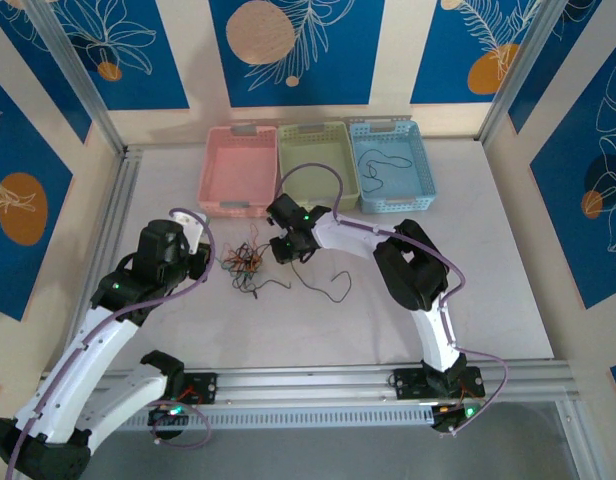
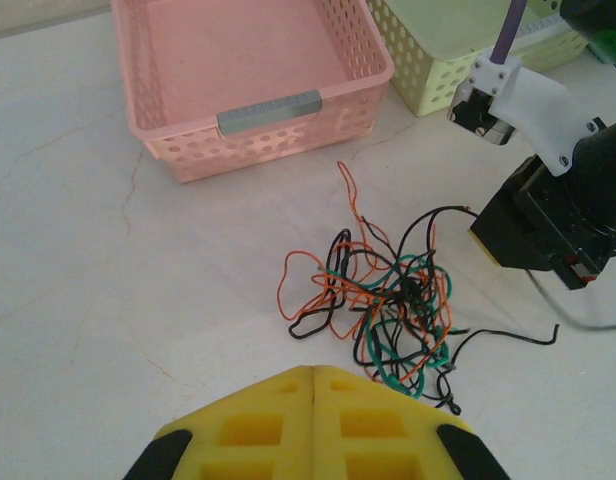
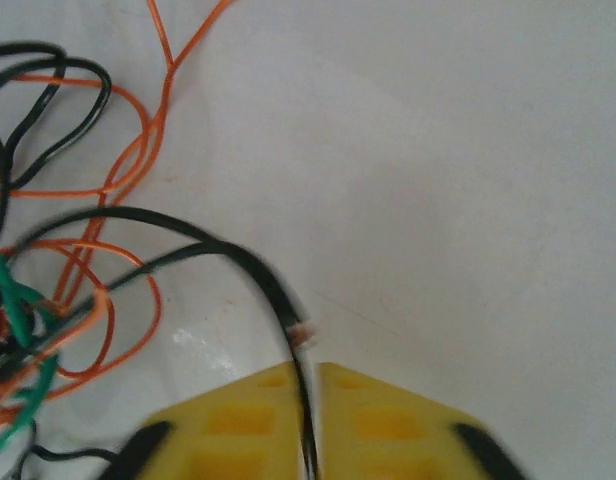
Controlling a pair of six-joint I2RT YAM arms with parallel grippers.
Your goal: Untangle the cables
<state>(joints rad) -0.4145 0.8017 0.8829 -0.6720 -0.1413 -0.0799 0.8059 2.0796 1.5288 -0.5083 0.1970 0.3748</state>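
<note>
So the table [image 1: 488,300] is a white top with faint marble-ish veins. Along the far edge sit three baskets in a row, touching side by side: pink basket [image 1: 238,165] on the left, green basket [image 1: 313,145] in the middle, blue basket [image 1: 398,204] on the right. Just in front of the pink one lies a tangle of cables [image 1: 246,265] in black, orange and green. One black cable [image 1: 326,294] trails off to its right.

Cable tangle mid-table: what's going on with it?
Two arms are working on the tangle of black, orange and green cables. The right gripper is shut on one black cable that arcs back toward the pile. The left gripper sits just short of the pile, shut with nothing between its fingers. A separate black wire already lies in the blue basket. The main knot is not yet undone.
</note>
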